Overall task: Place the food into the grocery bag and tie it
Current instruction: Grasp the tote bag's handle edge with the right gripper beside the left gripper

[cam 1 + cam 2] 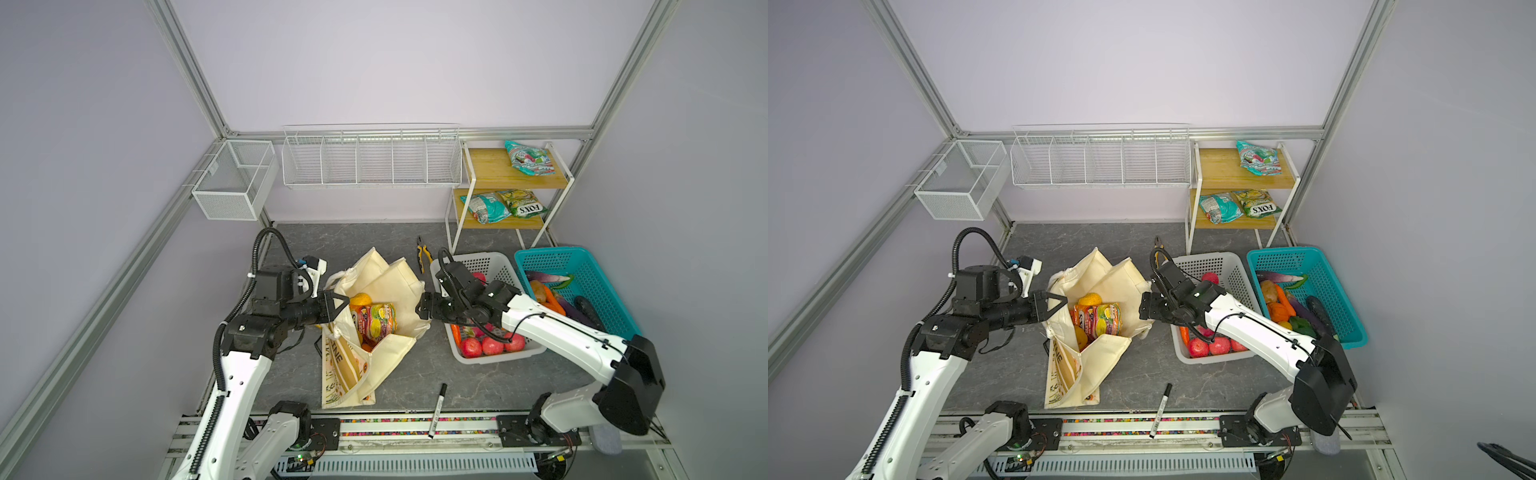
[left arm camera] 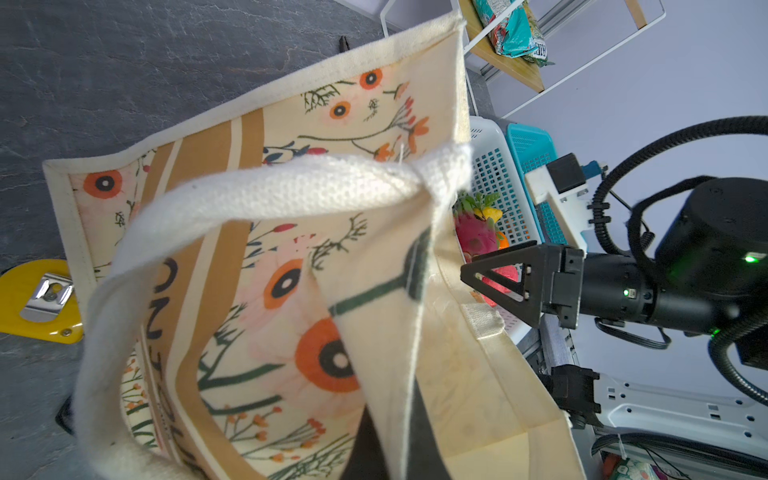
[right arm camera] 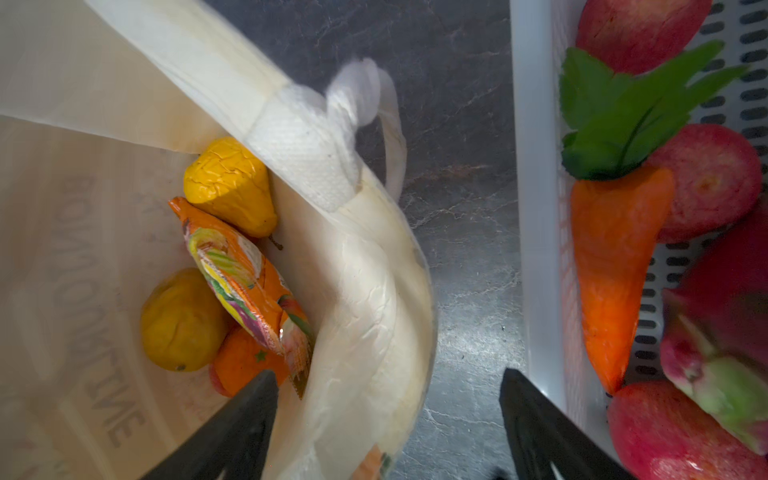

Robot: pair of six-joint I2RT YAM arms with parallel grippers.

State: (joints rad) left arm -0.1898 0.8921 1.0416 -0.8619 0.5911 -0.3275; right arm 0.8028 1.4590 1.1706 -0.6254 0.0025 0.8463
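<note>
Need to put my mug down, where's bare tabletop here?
Bare: the back strip between grocery bag and wall, left of the pliers; the front patch between bag, marker and white basket. Crowded: right side, by the teal basket.

Cream bag (image 2: pixel 291 124) with orange flowers, tan band; beside black fingers (image 3: pixel 232 428), orange-purple packet (image 3: pixel 249 286), yellow pear (image 3: pixel 228 187); grey-veined counter (image 1: pixel 415 374).

I read "FOX'S", upside down, on the yellow-green packet (image 1: pixel 524 203) on the lower shelf (image 1: pixel 519 223). The bag (image 1: pixel 390 282) carries "INE" on its tan band (image 1: pixel 337 359). Seen from inside, reversed, it ends in "INE" (image 3: pixel 116 415). The print on the orange packet (image 1: pixel 376 324) is illegible.
</note>
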